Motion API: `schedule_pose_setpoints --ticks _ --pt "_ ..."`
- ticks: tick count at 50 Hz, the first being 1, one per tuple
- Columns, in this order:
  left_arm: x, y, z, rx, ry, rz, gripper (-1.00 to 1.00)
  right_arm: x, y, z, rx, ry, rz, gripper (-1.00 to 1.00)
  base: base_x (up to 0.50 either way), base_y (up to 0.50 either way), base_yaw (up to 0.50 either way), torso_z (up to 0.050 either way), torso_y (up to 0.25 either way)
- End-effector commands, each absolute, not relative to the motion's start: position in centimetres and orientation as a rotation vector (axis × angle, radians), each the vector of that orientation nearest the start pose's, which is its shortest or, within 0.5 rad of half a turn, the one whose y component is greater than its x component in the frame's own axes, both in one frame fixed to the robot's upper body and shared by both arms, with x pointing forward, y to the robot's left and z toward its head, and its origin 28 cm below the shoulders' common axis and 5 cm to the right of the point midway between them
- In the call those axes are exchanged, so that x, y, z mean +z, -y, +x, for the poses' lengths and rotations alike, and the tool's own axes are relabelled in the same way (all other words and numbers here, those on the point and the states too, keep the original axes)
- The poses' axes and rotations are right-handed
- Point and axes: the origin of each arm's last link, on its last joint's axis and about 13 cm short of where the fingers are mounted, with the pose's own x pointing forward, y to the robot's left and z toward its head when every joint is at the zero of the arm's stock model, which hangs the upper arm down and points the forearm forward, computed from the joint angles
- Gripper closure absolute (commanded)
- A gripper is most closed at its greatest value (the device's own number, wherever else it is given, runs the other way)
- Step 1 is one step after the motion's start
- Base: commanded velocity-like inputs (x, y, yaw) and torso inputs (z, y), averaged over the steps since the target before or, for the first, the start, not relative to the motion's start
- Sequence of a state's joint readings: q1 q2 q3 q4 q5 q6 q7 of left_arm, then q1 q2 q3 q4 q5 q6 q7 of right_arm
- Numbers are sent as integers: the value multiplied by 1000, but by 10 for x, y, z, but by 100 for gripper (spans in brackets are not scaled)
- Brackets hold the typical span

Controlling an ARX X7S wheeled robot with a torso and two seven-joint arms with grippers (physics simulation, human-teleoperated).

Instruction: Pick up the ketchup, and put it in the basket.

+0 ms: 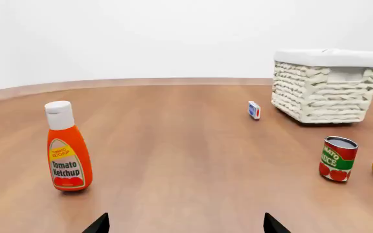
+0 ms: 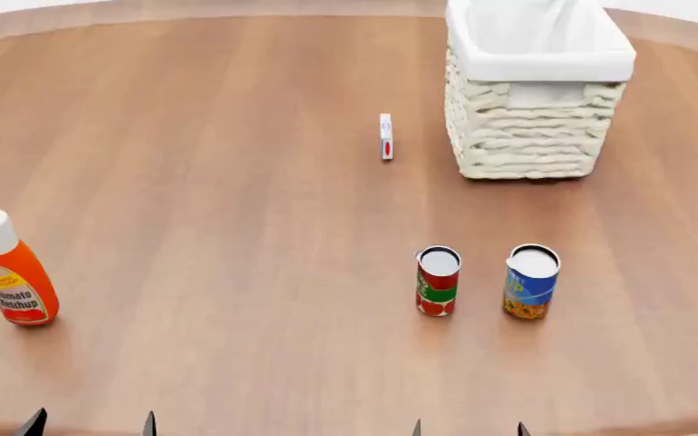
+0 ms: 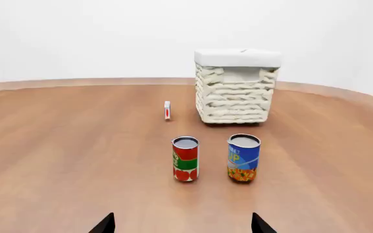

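Note:
The ketchup (image 2: 14,274) is an orange-red squeeze bottle with a white cap, standing upright at the table's near left; the left wrist view shows the ketchup (image 1: 68,150) ahead and off to one side. The basket (image 2: 531,91), cream wicker with a white liner, stands at the far right, and the basket (image 3: 236,87) also faces the right wrist camera. My left gripper (image 2: 91,423) is open at the near edge, a little right of the bottle and short of it. My right gripper (image 2: 468,427) is open near the front edge, empty.
A red-green can (image 2: 438,281) and a blue can (image 2: 531,281) stand side by side in front of my right gripper. A small white box (image 2: 385,136) stands on edge left of the basket. The round wooden table's edge (image 2: 640,427) curves close to me.

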State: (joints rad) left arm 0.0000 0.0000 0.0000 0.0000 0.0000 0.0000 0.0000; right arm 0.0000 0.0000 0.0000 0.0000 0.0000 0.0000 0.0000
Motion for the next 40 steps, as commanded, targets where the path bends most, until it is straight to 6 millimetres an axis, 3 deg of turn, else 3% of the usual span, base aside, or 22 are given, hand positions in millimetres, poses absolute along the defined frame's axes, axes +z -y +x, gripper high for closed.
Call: schedule_pose_setpoints --ticks 1,17,21,24,26,40 --pt "12 -205 211 -2 -3 3 -100 13 97 211 -9 2 -3 -100 0 0 0 0 0" --pt "22 -203 199 -10 41 33 -100 25 96 199 -67 78 -70 -100 0 0 0 0 0" --pt "37 -204 192 -13 84 31 -100 37 98 193 -81 108 -67 -100 0 0 0 0 0" --pt "62 -203 181 -26 150 62 -100 55 97 179 -73 157 -72 -100 0 0 0 0 0" --pt "66 -203 178 -24 164 69 -100 61 98 174 -77 175 -67 -100 0 0 0 0 0" --pt "120 -199 156 -33 309 85 -100 120 90 162 -38 344 -98 -100 0 0 0 0 0"
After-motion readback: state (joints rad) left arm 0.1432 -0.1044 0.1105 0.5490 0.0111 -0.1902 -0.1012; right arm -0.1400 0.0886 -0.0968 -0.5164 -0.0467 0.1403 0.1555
